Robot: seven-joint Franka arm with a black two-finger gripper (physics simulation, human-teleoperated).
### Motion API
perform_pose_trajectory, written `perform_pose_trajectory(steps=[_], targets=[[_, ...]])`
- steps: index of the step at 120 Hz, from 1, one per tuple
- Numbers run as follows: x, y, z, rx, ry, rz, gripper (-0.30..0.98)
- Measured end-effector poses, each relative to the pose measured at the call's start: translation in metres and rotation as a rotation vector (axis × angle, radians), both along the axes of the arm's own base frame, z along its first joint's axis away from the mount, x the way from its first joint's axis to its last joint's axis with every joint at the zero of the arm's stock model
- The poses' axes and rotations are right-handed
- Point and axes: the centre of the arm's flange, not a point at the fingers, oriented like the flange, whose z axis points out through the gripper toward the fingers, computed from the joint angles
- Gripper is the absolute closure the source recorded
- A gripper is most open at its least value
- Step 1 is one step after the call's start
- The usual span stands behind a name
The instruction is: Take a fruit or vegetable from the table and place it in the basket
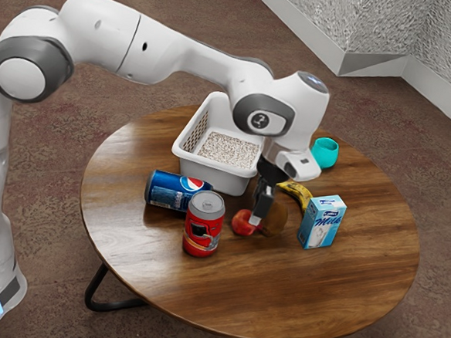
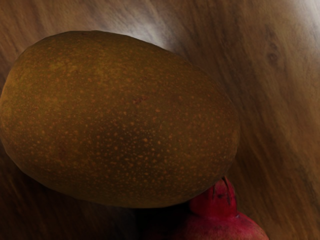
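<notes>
mostly, the round wooden worktop (image 1: 341, 277) is showing, its legs running out of the exterior view's lower edge, while the white arm (image 1: 175, 56) is getting cut off at the exterior view's left. the white basket (image 1: 214, 177) is losing its near corner on the exterior view's right behind the hand. the blue can (image 1: 165, 190) is lying on its side, one end hiding behind the upright red can (image 1: 203, 231). the black end effector (image 1: 260, 215) is pointing down over the fruit; i cannot tell whether it is standing apart or together. the speckled brown fruit (image 2: 120, 120) is resting on the worktop, outside the basket, partly hiding behind the end effector in the exterior view. the banana (image 1: 295, 188) is disappearing partly behind the milk carton (image 1: 321, 224). the red pomegranate (image 2: 215, 227) is lying just beside the brown fruit, running off the wrist view's edge. as for labels, the blue can is wearing the round pepsi emblem, the red can's brand is staying unreadable, and the carton is reading "milk".
</notes>
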Motion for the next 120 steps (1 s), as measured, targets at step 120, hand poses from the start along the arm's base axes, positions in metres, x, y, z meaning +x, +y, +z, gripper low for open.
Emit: perform_pose_trajectory(steps=[120], targets=[[-0.006,-0.017,-0.033,-0.028,0.0,-0.013,0.04]])
